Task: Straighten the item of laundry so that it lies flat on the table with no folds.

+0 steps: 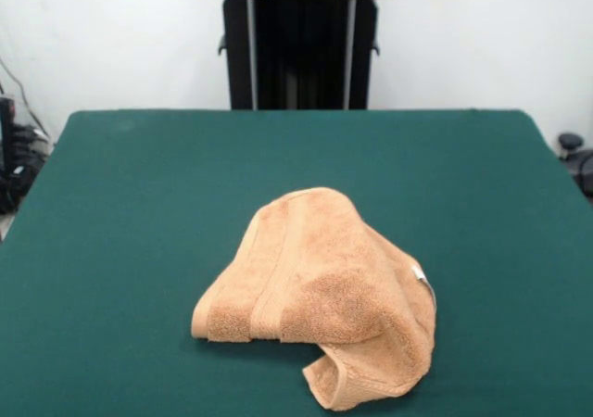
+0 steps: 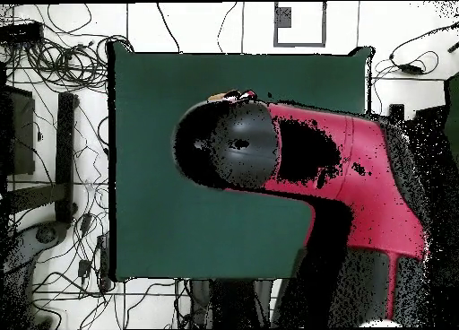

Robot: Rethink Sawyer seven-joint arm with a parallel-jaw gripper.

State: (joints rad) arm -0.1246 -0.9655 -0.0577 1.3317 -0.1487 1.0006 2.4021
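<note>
1. Orange-tan terry, the towel (image 1: 322, 292) lies bunched on the table (image 1: 139, 213), toward the front edge of the green top and a little right of centre as the front view shows it.
2. It is humped and rounded at its far end and spreads wider toward the near side, with several layers folded over one another.
3. One woven border band runs down the left part of the heap; a second banded edge curls under at the near right corner, where a flap turns up.
4. A small white tag (image 1: 422, 277) sticks out at the towel's right edge.
5. Dark green felt shows bare all round the towel.
6. From overhead, my arm (image 2: 314, 169), red with a black rounded joint, stretches across the table (image 2: 148, 120) and covers most of its middle. Only a small sliver of the towel (image 2: 231, 96) peeks out at the far rim of the black joint.
7. My pincer shows in neither view, so I cannot tell whether it is open or closed.
8. Cables (image 2: 54, 57) lie tangled on the white floor beside the table in the overhead view.
</note>
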